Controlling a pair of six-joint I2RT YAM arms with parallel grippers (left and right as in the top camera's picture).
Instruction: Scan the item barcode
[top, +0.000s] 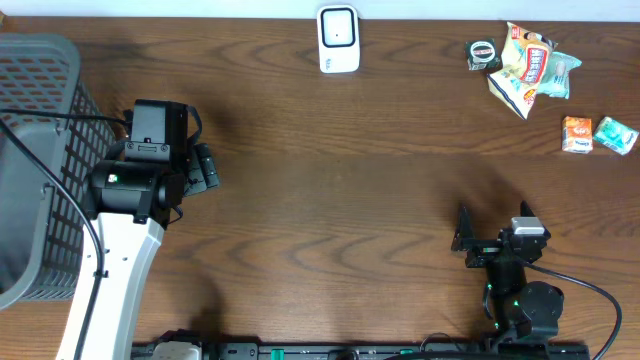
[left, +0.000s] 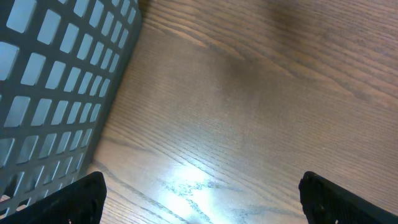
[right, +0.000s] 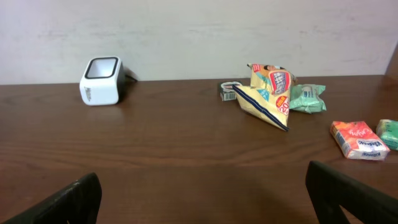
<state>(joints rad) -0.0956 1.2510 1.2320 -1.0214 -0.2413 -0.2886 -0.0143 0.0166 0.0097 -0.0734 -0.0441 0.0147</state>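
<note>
The white barcode scanner stands at the table's far edge, seen at the left in the right wrist view. The items lie at the far right: a yellow snack bag, a teal packet, a small dark roll, an orange box and a teal pack. My left gripper hangs open over bare wood beside the basket. My right gripper is open near the front edge, well short of the items, nothing between its fingers.
A grey mesh basket fills the left end of the table, and its wall is close to my left gripper. A wall rises behind the table's far edge.
</note>
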